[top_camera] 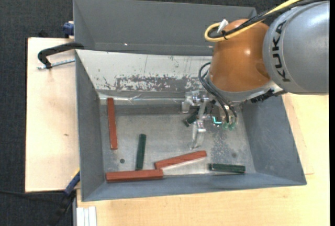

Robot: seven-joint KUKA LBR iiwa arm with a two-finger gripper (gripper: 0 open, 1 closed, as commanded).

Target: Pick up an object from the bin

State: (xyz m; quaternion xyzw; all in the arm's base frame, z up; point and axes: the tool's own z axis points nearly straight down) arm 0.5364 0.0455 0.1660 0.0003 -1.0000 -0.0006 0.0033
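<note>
The hand [199, 133], released or clenched I cannot tell, sits just up-frame of the reddish-brown stick [180, 160], which lies nearly left-to-right at lower centre.

Down in the grey bin [87, 115] the gripper [198, 138] hung just above a tilted red stick [180, 160], with a dark green stick [227, 168] lying near it.

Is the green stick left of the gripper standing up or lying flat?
Lying flat: the green stick shows its whole length on the bin floor.
</note>
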